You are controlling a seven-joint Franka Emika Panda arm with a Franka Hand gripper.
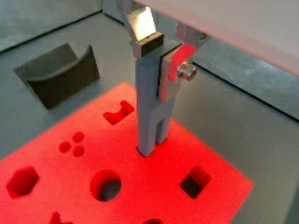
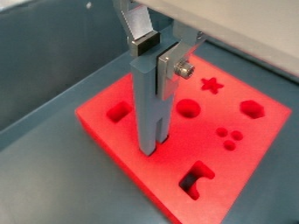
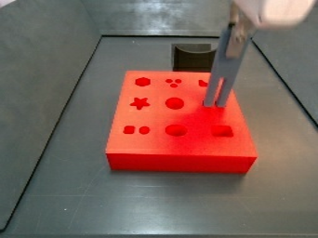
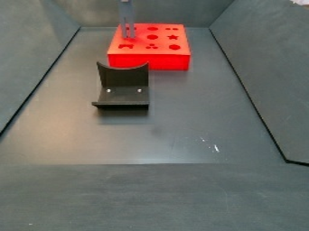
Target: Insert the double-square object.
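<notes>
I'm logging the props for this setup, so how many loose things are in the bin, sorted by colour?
Red: 1, the red board with shaped holes.
Grey-blue: 1, the double-square object, upright in the gripper, prongs at the board.
Dark: 1, the dark block with a curved notch, on the floor apart from the board.
Total: 3

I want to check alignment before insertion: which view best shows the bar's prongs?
A wrist view: the prongs show split, close up, at the red board, held by the gripper. The side views show the bar smaller or tiny.
</notes>
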